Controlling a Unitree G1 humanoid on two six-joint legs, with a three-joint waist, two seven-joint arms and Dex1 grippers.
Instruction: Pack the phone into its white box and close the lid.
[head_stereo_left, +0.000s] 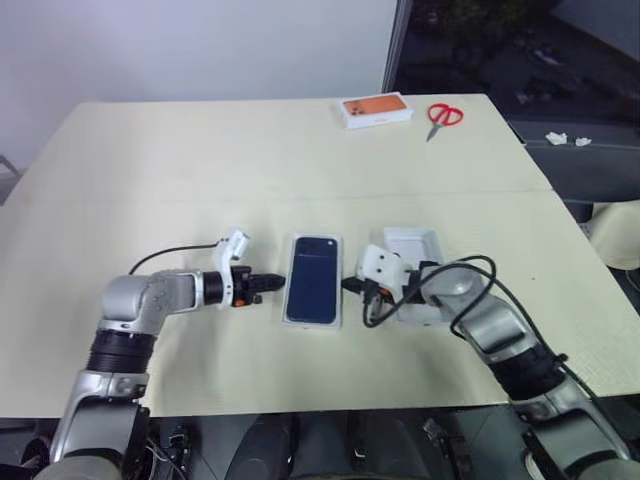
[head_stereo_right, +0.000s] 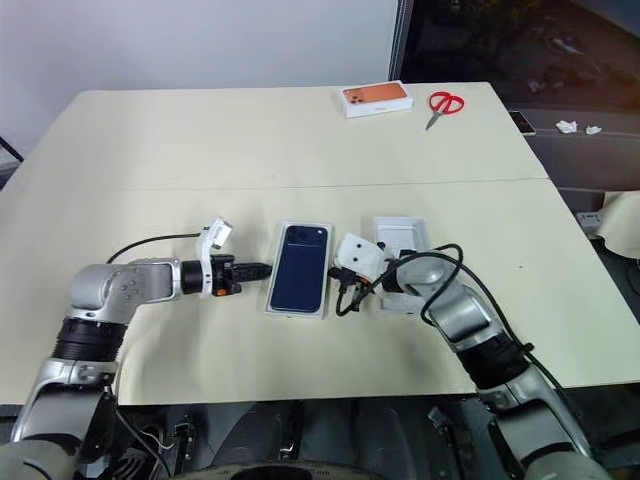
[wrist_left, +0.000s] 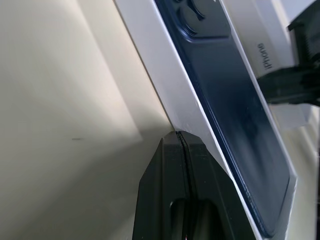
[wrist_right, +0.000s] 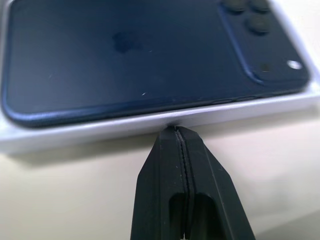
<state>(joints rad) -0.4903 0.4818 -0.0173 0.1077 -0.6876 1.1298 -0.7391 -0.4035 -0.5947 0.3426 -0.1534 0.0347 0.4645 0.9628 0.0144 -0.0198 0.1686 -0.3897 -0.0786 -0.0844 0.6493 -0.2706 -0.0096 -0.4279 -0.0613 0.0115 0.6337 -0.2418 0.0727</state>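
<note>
1. The phone (head_stereo_right: 300, 268) lies back up in the white box (head_stereo_right: 275, 306), near the middle of the counter's (head_stereo_right: 200, 150) near edge.
2. Left tool (head_stereo_right: 262, 269) is closed on nothing, its tip at the box's left wall; right tool (head_stereo_right: 337, 278) likewise closed and empty, at the right wall.
3. The lid (head_stereo_right: 402, 236) lies open side up just right of the box, partly behind the right arm.
4. Packing looks done; closing remains: a tool must open, grasp the lid, flip it and seat it squarely over the box.

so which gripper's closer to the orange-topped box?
Right. The right gripper sits beside the phone, on the side of the orange-topped box; the left gripper is across the phone, farther.
</note>
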